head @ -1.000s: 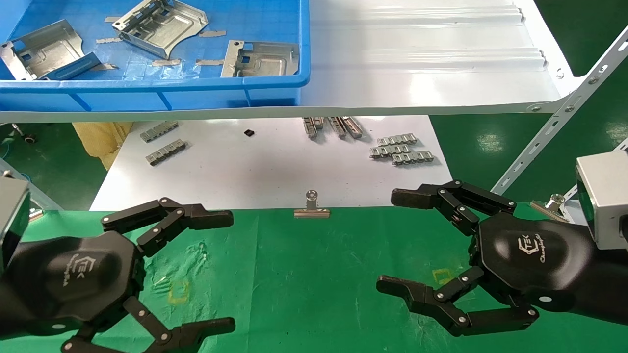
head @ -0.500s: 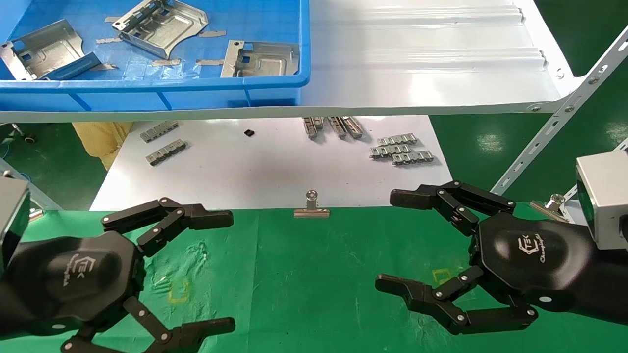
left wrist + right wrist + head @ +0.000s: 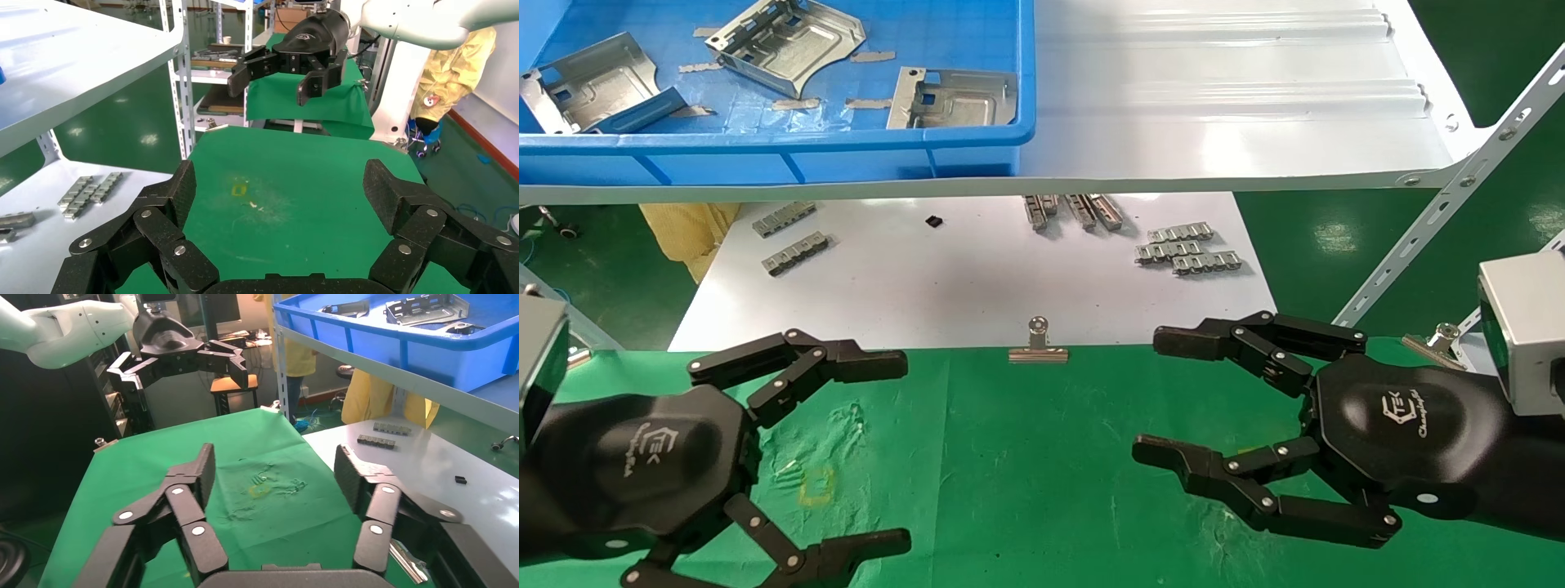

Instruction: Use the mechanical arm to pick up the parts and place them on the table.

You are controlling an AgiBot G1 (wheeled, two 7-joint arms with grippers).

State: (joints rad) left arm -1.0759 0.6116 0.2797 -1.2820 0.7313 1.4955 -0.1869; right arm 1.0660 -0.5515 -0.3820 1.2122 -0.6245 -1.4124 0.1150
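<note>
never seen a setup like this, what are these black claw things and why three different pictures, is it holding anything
The black claws are a robot's two hands. The head view looks down from its head: the left gripper and right gripper hover open over the bright green cloth table, holding nothing. The other two pictures come from cameras on each wrist, looking out between that hand's own fingers and showing the other hand farther off. The flat silvery stamped sheet-metal parts lie in a blue plastic bin on a shelf. Small grey toothed strips lie on a white board, and a silver binder clip sits at the cloth's edge.
</note>
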